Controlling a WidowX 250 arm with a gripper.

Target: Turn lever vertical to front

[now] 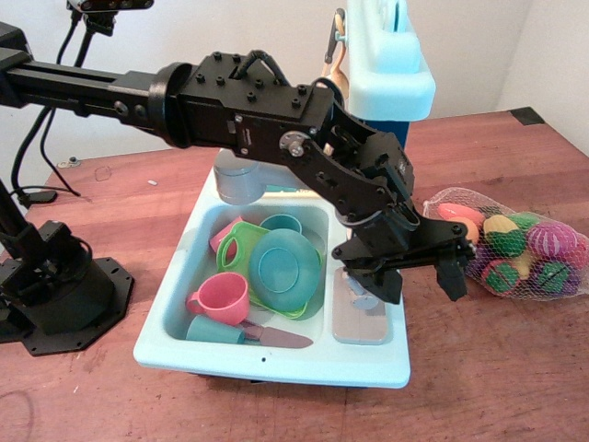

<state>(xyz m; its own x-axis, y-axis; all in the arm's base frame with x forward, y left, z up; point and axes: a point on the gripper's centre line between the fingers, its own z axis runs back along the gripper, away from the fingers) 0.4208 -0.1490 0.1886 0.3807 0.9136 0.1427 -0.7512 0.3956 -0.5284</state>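
Black gripper (416, 276) with jaws spread wide, poised over the lever (361, 296) on the light-blue toy sink (276, 354), grey spout (241, 177) behind, mesh bag of toy food (515, 249) alongside.

The black arm (248, 101) reached in from the left, its wrist bent downward. The claw (419, 272) hung with fingers spread wide, holding nothing.
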